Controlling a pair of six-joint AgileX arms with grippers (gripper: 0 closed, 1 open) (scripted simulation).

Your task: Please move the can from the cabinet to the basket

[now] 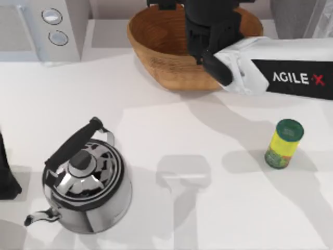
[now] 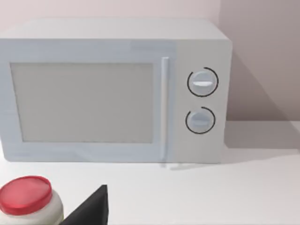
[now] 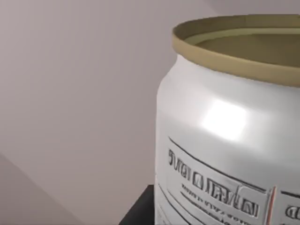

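Your right gripper [image 1: 208, 31] hangs over the basket [image 1: 156, 52], apparently clamping the can [image 3: 225, 140]; lower, then release.

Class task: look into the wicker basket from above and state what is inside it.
The basket shows bare woven wall on its left. The right arm's claw hangs over the rest, hiding the floor. The right wrist view shows the can close up.
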